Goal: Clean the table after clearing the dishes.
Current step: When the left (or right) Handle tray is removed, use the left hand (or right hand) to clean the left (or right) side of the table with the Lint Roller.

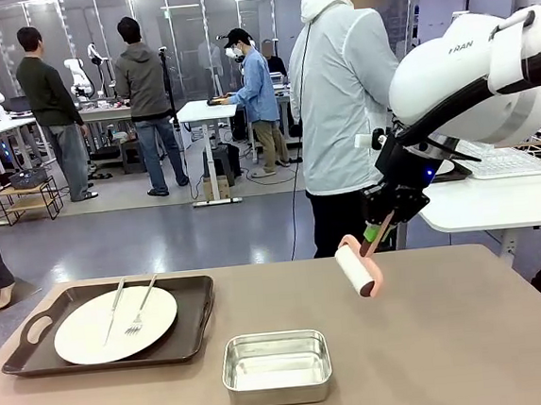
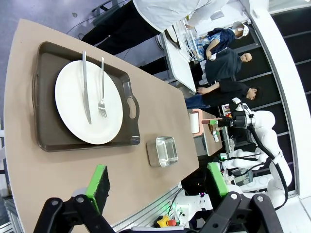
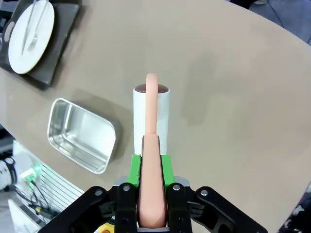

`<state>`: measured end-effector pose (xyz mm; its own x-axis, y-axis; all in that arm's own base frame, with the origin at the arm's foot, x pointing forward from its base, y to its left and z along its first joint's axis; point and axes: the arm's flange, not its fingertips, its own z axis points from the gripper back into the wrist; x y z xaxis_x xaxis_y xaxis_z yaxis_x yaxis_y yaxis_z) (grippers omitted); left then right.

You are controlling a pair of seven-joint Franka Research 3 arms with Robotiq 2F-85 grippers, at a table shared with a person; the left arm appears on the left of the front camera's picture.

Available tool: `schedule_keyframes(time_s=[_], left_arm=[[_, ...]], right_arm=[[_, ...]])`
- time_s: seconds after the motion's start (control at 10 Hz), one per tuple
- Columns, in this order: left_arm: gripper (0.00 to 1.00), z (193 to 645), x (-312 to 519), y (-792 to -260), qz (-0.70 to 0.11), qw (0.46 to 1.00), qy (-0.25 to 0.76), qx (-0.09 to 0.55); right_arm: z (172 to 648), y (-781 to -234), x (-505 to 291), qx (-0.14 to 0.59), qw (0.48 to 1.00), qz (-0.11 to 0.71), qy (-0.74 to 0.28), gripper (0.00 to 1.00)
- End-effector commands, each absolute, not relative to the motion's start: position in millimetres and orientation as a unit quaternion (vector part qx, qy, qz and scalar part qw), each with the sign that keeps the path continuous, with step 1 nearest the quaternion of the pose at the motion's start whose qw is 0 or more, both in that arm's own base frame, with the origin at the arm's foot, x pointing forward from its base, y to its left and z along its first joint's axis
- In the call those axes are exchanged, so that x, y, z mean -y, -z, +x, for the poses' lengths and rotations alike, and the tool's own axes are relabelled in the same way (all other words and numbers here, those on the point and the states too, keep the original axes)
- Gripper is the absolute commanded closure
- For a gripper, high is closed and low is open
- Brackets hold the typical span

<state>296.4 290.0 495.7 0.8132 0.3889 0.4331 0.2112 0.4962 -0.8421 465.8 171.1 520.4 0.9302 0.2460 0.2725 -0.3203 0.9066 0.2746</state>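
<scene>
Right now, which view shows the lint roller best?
Right wrist view: the lint roller sits centred and close, clamped in the right claw. Front view shows it side-on; left wrist view, small and distant.

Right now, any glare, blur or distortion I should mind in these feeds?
Front view: sharp, mild sheen in the steel pan. Left wrist view: wide-angle bend curves the table edge. Right wrist view: crisp, soft shadow beside the lint roller.
</scene>
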Motion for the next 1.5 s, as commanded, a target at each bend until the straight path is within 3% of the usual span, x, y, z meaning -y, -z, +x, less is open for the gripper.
schedule_keyframes(time_s=[0.0,0.6,1.4], left_arm=[[0.0,295,-291,-498,-0.501,0.808,-0.051,0.305],[0.0,295,-291,-498,-0.501,0.808,-0.051,0.305],[0.0,295,-291,-498,-0.501,0.808,-0.051,0.305]], right_arm=[[472,-490,-154,0.128,0.959,0.246,-0.065,0.8],[512,-414,-104,0.065,0.923,0.38,0.007,0.8],[537,-330,-106,0.031,0.919,0.393,0.017,0.8]])
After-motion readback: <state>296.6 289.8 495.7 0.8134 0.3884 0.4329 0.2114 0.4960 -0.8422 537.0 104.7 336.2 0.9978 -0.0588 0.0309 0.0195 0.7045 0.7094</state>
